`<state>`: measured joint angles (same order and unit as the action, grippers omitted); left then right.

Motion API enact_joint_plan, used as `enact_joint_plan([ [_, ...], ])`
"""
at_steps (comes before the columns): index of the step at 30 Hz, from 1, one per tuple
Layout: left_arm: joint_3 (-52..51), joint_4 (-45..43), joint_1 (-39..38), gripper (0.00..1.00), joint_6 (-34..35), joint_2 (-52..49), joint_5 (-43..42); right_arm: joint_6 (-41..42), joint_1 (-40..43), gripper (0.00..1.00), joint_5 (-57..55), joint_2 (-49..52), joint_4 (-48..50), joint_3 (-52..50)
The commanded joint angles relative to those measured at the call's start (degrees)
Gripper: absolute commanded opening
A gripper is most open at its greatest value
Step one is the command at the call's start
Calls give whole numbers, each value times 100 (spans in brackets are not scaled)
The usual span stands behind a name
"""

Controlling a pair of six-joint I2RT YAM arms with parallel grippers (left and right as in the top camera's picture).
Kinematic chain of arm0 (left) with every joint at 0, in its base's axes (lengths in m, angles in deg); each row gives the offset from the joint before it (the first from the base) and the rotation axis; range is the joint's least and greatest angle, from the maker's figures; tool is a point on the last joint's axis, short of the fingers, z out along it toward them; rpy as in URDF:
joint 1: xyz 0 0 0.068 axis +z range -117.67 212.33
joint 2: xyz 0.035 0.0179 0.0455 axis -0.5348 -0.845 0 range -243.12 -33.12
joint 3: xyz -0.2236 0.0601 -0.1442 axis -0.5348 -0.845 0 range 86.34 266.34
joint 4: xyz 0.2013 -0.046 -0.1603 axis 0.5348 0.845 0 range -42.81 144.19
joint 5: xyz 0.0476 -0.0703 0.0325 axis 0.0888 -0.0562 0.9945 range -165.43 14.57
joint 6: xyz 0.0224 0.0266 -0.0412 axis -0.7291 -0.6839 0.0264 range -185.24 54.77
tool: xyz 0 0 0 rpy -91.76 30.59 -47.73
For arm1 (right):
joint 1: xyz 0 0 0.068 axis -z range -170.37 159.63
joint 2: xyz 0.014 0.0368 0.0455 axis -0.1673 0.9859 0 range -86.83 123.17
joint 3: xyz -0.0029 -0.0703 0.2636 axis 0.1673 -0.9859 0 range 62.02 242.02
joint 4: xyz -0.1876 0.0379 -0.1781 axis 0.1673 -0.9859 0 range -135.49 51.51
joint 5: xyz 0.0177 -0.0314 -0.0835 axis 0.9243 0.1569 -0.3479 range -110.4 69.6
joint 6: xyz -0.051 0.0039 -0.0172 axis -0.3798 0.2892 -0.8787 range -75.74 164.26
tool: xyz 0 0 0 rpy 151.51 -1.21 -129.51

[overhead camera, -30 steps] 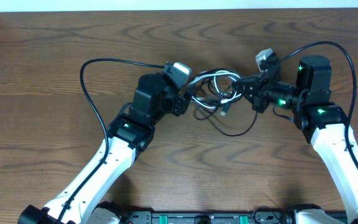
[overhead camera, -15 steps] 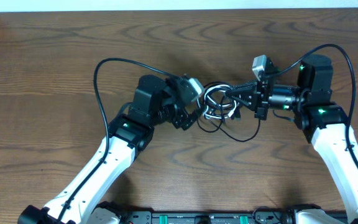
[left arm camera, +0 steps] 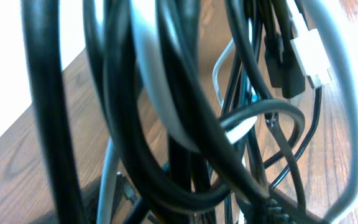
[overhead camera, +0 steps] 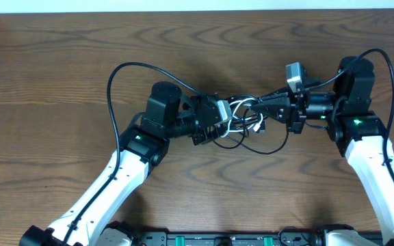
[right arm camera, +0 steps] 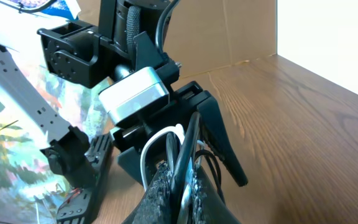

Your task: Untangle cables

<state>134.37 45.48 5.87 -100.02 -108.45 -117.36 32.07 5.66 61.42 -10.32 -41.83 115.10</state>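
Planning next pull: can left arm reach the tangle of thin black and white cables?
Likely yes: left end effector sits against the thin black and white cables, nothing between; right end effector grips their far side.

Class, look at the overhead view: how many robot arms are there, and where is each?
2. The left arm comes in from the lower left, the right arm from the lower right. Both meet at the cable tangle in the middle. None appears hidden.
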Motion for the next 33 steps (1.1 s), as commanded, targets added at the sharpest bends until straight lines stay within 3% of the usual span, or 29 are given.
enact_joint_plan([
  [1, 52, -114, -9, 15, -81, 57, -116, -72, 31, 2, 81, -76, 13, 37],
  [2, 52, -116, -9, 8, -81, 57, -114, -70, 31, 3, 28, -76, 11, 37],
  [7, 52, -114, -2, 8, -76, 57, -66, 531, 140, 9, -1082, -76, -13, 37],
  [8, 52, -114, 11, 8, -74, 57, -52, 682, 166, 17, -1346, -76, -35, 37],
  [9, 52, -114, 42, 8, -72, 57, -48, 975, 223, 38, -1884, -76, -94, 37],
  [11, 52, -114, 114, 8, -52, 57, -46, 1187, 295, 65, -2402, -76, -240, 37],
  [13, 52, -111, 181, 8, -26, 57, -46, 1266, 369, 75, -2719, -76, -413, 37],
  [16, 52, -114, 269, 8, 76, 57, -11, 1261, 466, 79, -2791, -76, -645, 37],
  [19, 52, -116, 282, 8, 409, 55, 588, 1370, 470, 97, -2680, -76, -787, 37],
  [27, 52, -120, 282, 8, 901, 55, 1180, 1408, 461, 99, -824, -76, -804, 37],
  [33, 52, -216, 282, 8, 1056, 55, 1180, 1513, 446, 99, -529, -76, -804, 37],
])
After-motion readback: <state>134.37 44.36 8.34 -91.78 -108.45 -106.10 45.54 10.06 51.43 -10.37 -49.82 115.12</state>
